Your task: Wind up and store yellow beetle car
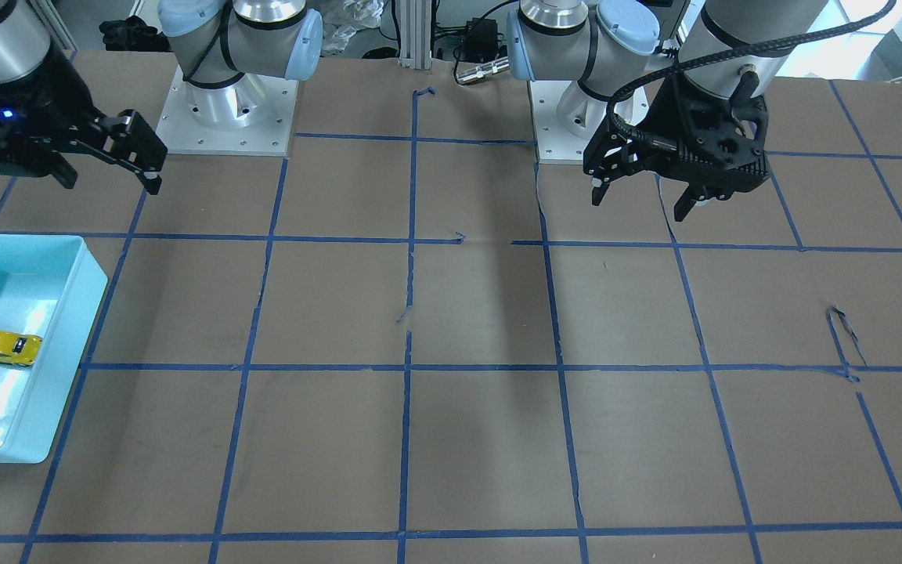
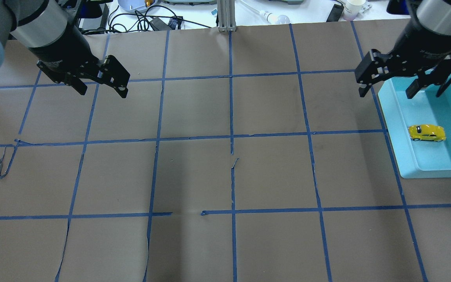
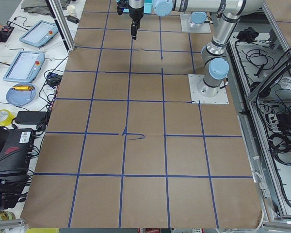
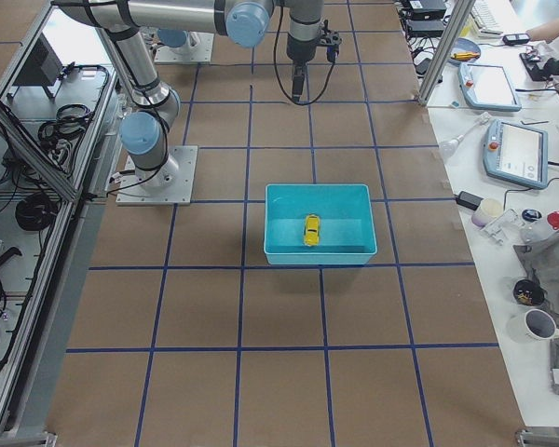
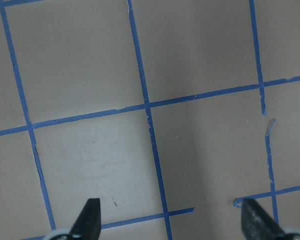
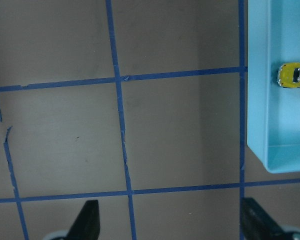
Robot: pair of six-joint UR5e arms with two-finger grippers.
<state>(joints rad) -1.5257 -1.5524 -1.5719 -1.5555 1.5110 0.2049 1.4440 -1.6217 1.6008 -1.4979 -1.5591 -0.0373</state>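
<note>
The yellow beetle car [image 2: 426, 132] lies on its wheels inside a light-blue bin [image 2: 444, 172] at the table's right side. It also shows in the front view [image 1: 3, 347], the right side view [image 4: 311, 229] and the right wrist view [image 6: 295, 75]. My right gripper [image 2: 385, 94] hangs open and empty just to the left of the bin, well above the car. It appears in the front view [image 1: 110, 182] too. My left gripper [image 2: 102, 93] is open and empty over the far left of the table, with only bare paper below it [image 5: 172, 215].
Brown paper with a blue tape grid covers the table. The bin [image 1: 55, 368] sits near the table's right edge. The two arm bases [image 1: 224, 110] [image 1: 576, 117] stand on the robot's side. Cables and small items [image 2: 147, 19] lie beyond the far edge.
</note>
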